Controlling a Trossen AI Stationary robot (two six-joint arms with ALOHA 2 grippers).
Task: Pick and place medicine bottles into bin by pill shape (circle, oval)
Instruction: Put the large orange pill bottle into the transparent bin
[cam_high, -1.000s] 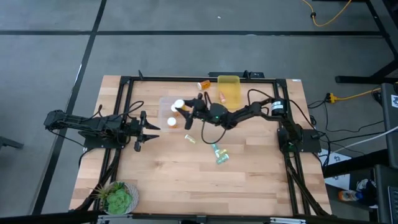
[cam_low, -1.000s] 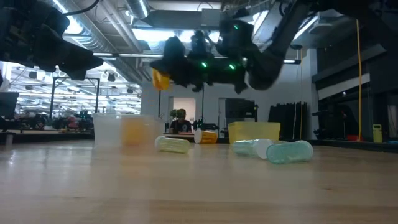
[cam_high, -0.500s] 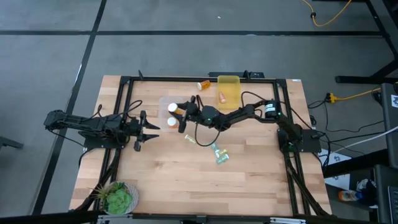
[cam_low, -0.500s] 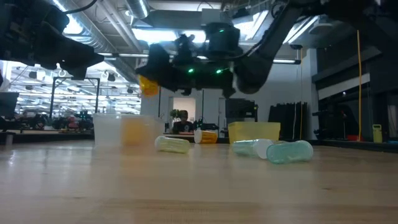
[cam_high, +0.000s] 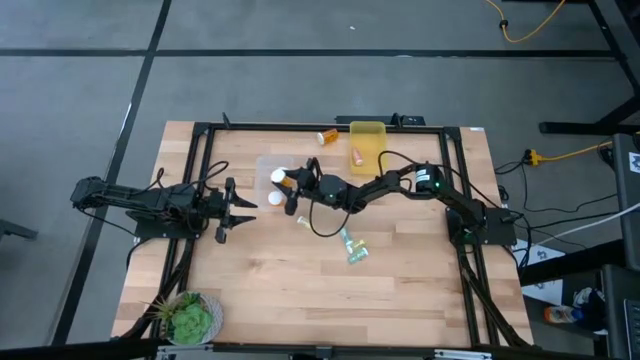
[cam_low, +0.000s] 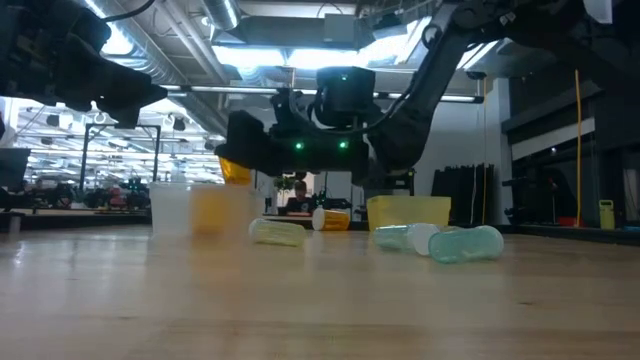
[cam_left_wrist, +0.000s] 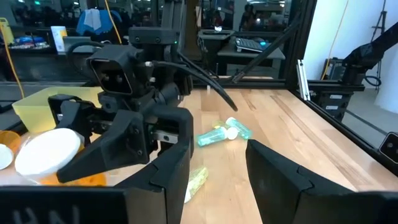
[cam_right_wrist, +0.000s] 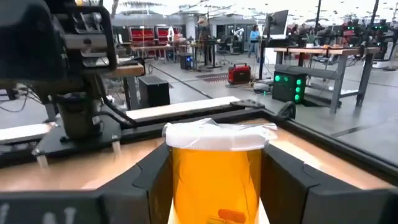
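Right gripper (cam_high: 291, 186) stretched across the surface (cam_high: 400, 290) to the clear bin (cam_high: 262, 165), jaws clamped on an orange bottle (cam_right_wrist: 216, 177) w/ white cap. In right wrist view, bottle upright between both dark fingers (cam_right_wrist: 155, 186), cap end pointing up. In low view, bottle (cam_low: 234, 170) held in the air, just above the clear bin's rim (cam_low: 172, 208). In high view, cap (cam_high: 279, 177) showing over the bin area, a second white cap (cam_high: 273, 198) close by inside the bin.

Left gripper (cam_high: 236, 208) parked at surface's left side, jaws apart, holding nothing; left wrist view looks past its fingers (cam_left_wrist: 277, 174) at the right arm's gripper and the held bottle's cap (cam_left_wrist: 48, 151).

Yellow bin (cam_high: 367, 142) at far edge, one orange bottle (cam_high: 356, 155) inside. Another orange bottle (cam_high: 327, 135) lying on surface just beside the yellow bin, on its left. Pale yellowish bottle (cam_high: 305, 223) lying on surface near the clear bin. Two teal/green bottles (cam_high: 351, 247) lying together near surface's middle, touching or nearly so – can't tell. In low view, these lying on their sides (cam_low: 465, 243), in front of the yellow bin (cam_low: 408, 211).

Potted plant (cam_high: 190, 318) at near-left corner.
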